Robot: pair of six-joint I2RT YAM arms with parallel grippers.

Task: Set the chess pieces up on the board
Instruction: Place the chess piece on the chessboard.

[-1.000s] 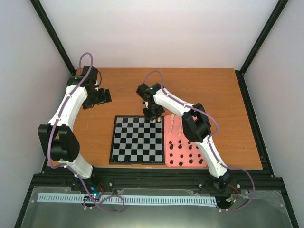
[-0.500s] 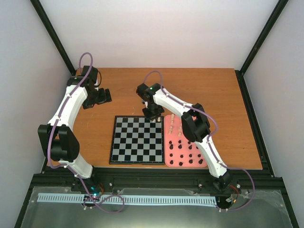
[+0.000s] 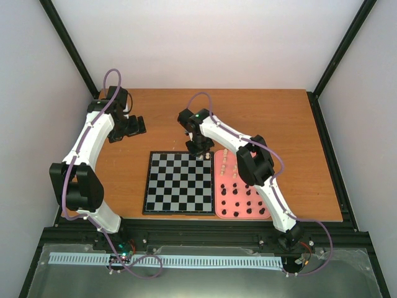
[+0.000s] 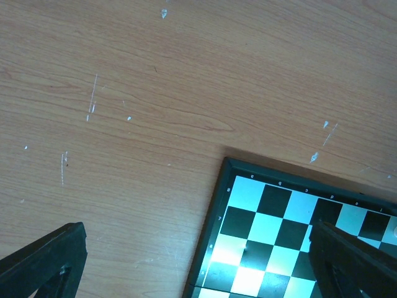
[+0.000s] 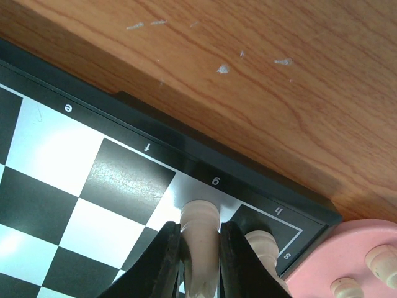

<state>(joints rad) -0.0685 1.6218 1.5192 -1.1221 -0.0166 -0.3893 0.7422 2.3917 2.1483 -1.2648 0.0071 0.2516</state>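
1. Wood-grain tabletop inside white walls w/ black frame posts. The overhead cam shows the chessboard lying flat toward the near edge, with a pink tray touching its right side.
2. The tray holds black pieces at the near end & cream pieces at the far end. From overhead they're too small to tell types.
3. Right gripper is over the board's far-right corner. The overhead view hides what's in it.
4. The right wrist cam fills that in: both fingers are clamped on one cream piece, held upright over the light g-file square in the back row. Can't tell if its base touches the square.
5. Same cam, and overhead too: a second cream piece stands on the dark h8 corner square, just beside the right finger.
6. Left gripper is over bare table near the board's far-left corner.
7. Left wrist cam: black fingertips are spread wide w/ nothing between them. The board's corner is below-right, w/ scratched wood around it. No pieces show on that corner.
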